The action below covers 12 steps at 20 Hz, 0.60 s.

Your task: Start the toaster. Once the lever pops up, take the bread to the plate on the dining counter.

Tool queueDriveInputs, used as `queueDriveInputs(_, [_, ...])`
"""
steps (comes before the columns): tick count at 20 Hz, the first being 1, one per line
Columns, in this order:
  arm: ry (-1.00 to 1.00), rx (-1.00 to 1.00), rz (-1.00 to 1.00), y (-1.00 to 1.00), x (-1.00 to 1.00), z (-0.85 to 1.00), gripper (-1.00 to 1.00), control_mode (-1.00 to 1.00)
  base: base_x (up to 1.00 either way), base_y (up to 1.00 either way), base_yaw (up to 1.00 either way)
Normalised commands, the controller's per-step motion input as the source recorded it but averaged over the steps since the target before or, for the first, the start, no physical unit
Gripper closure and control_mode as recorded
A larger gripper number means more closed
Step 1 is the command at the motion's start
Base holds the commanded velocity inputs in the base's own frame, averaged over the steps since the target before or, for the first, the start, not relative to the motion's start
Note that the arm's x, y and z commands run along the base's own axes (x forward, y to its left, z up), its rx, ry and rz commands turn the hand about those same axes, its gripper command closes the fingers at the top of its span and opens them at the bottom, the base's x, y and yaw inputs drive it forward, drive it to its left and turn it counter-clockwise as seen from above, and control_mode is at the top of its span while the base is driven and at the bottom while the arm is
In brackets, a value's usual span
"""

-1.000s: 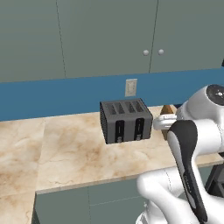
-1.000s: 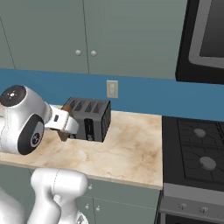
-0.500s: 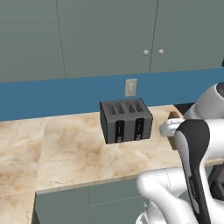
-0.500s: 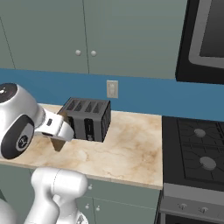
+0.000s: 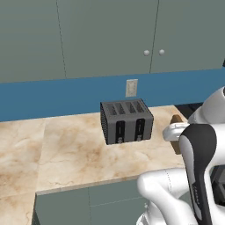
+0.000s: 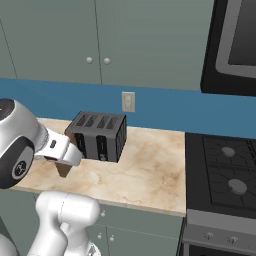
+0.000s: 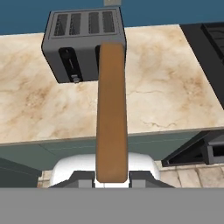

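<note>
Bread (image 7: 112, 113), a brown slice seen edge-on, sits clamped between your gripper (image 7: 112, 178) fingers, held in the air out in front of the toaster (image 5: 126, 121) and clear of its slots. Your arm (image 6: 30, 145) is folded back near the counter's (image 5: 70, 149) front edge, with the hand looking across the marble toward the toaster. From your right base view, the slice peeks out below the wrist.

No readable text
The toaster (image 5: 126, 121) and the wall outlet (image 5: 131, 88) carry no letters, numbers or brand marks.
</note>
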Motion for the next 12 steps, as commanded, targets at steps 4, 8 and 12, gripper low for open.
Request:
queueDriveInputs(4, [0.00, 0.00, 0.00, 0.00, 0.00, 0.00, 1.00, -1.00, 0.00, 0.00, 0.00])
queueDriveInputs(8, [0.00, 0.00, 0.00, 0.00, 0.00, 0.00, 1.00, -1.00, 0.00, 0.00, 0.00])
queueDriveInputs(12, [0.00, 0.00, 0.00, 0.00, 0.00, 0.00, 1.00, 1.00, -0.01, 0.00, 0.00])
